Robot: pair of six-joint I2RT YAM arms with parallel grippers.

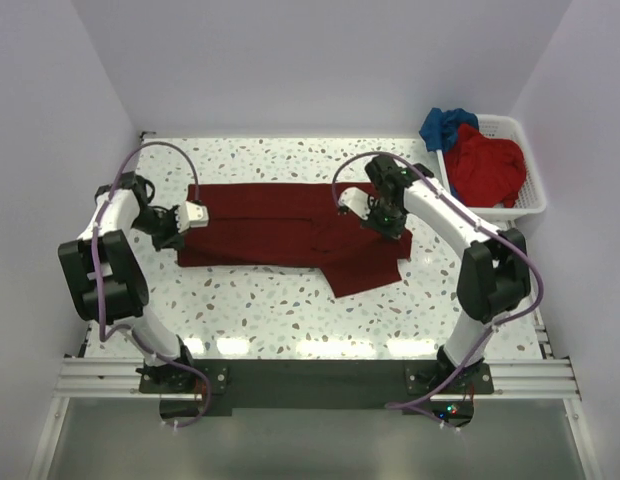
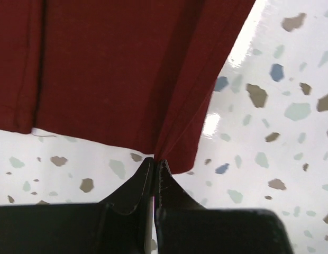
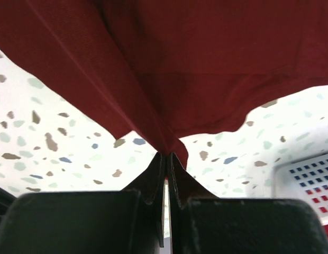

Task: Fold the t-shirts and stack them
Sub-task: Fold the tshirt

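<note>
Across the middle of the table [image 1: 280, 310]: 1 dark maroon t-shirt [image 1: 260, 225], stretched left to right as a long band, with a flap reaching toward the near side at its right end. Left edge clamped in the left jaws, pressed together on the hem with no gap, low over the speckled top. Right part pinched in the right jaws, likewise closed tight on a raised ridge of cloth, tented up off the surface there.

Near side of the shirt: a wide bare strip of table, from cloth to arm bases. Far side: a narrower strip up to the back wall [image 1: 320, 70]. Left end: little room, taken up by the left arm [image 1: 110, 270]. Right end: only a slim gap between cloth and the white basket [image 1: 527, 208].

In the far right corner: 1 basket, close against the right wall. Inside it: 1 brighter red t-shirt [image 1: 485, 170], bunched, and 1 blue t-shirt [image 1: 445, 125], crumpled at the far left corner and spilling over the rim.

Counted: 3 t-shirts, 1 on the table and 2 in the basket; 2 arms; 2 pairs of jaws, both gripping the maroon one.
</note>
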